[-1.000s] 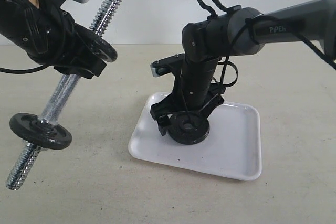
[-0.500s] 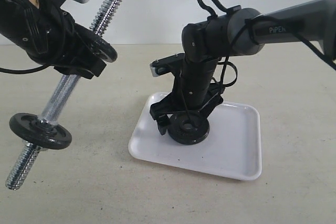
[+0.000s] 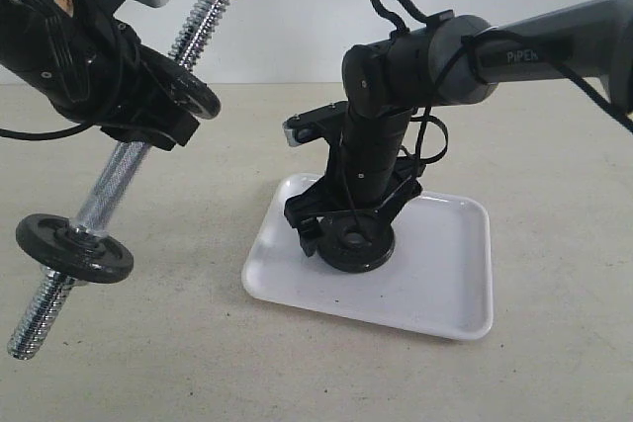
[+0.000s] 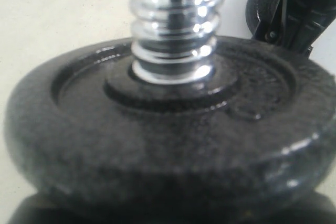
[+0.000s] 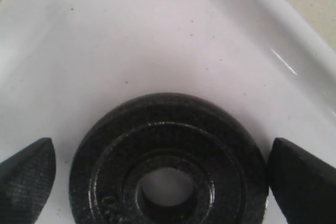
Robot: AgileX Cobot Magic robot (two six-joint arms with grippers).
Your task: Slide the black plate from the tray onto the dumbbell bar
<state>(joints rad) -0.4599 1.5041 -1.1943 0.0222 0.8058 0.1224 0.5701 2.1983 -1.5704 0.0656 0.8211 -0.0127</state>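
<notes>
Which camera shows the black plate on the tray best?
Right wrist view: the black plate lies flat on the tray between open fingers. Exterior view: the right gripper partly hides it. Left wrist view doesn't clearly show it.

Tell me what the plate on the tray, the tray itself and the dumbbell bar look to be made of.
The black plate: likely cast iron, painted black; pebbly, slightly glossy surface. The tray: probably plastic, smooth glossy white with soft highlights on the rim. The dumbbell bar: steel, seemingly chromed; mirror-bright threads.
</notes>
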